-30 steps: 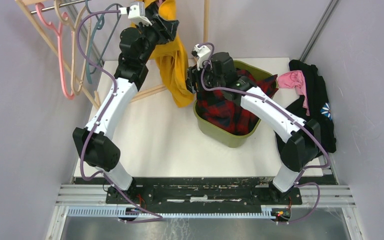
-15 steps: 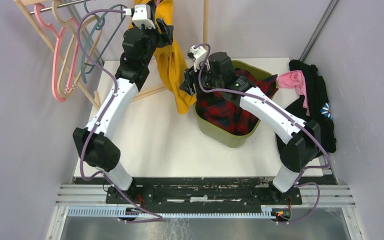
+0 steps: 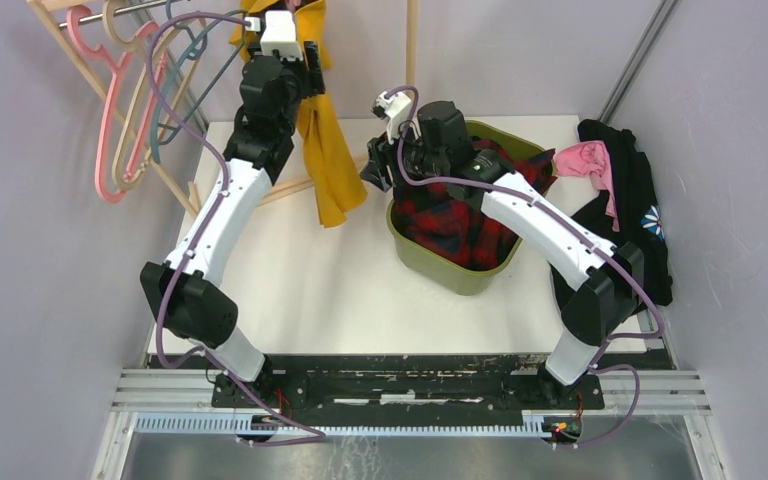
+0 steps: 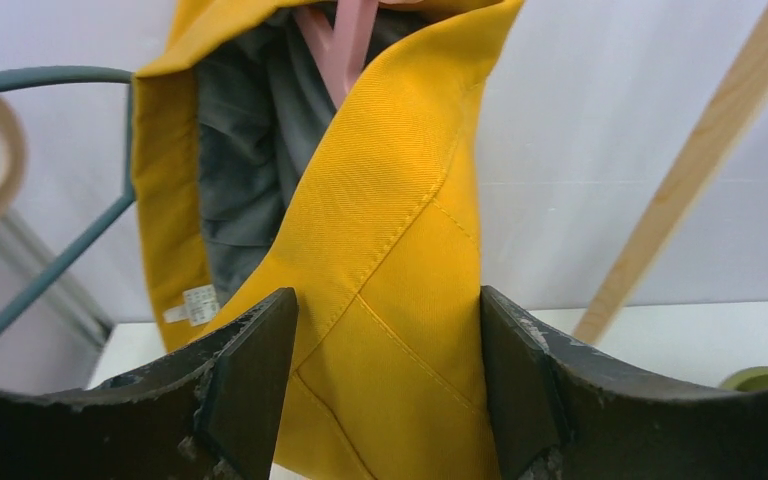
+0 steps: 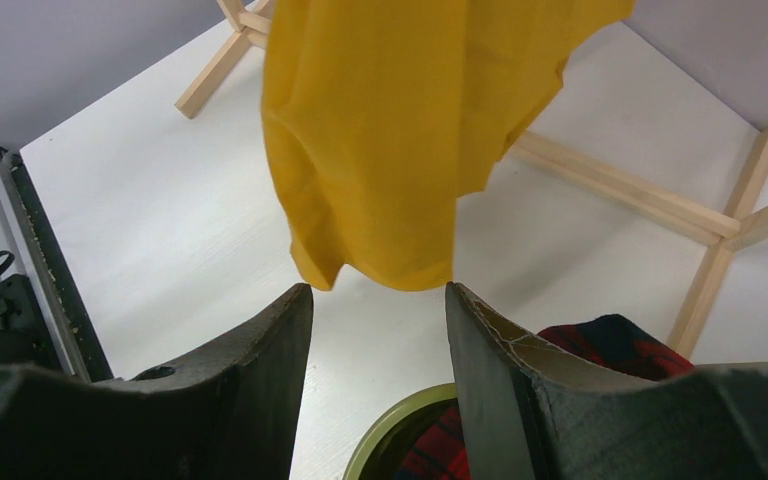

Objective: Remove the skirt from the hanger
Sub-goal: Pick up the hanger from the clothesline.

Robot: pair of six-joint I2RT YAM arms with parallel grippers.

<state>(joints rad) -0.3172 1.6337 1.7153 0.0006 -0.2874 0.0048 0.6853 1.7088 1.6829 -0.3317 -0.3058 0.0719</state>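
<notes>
Empty hangers [image 3: 120, 110] hang at far left. The left gripper [image 4: 385, 300] stands wide open, gripping nothing, with the yellow skirt [image 4: 400, 250] showing between its fingers. The skirt hangs on a pink hanger [image 4: 345, 30]. The right gripper [image 5: 378, 295] is open and empty near the hem, over the basket [image 3: 457, 277].

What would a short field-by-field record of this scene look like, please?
skirt: yellow, hanging from a pink hanger on the wooden rack
left gripper: open, raised at the skirt's top
right gripper: open, empty, facing the skirt's hem
basket: green, holding red plaid cloth
spare hangers: on the rack, left of the skirt
task state: skirt not yet off
</notes>
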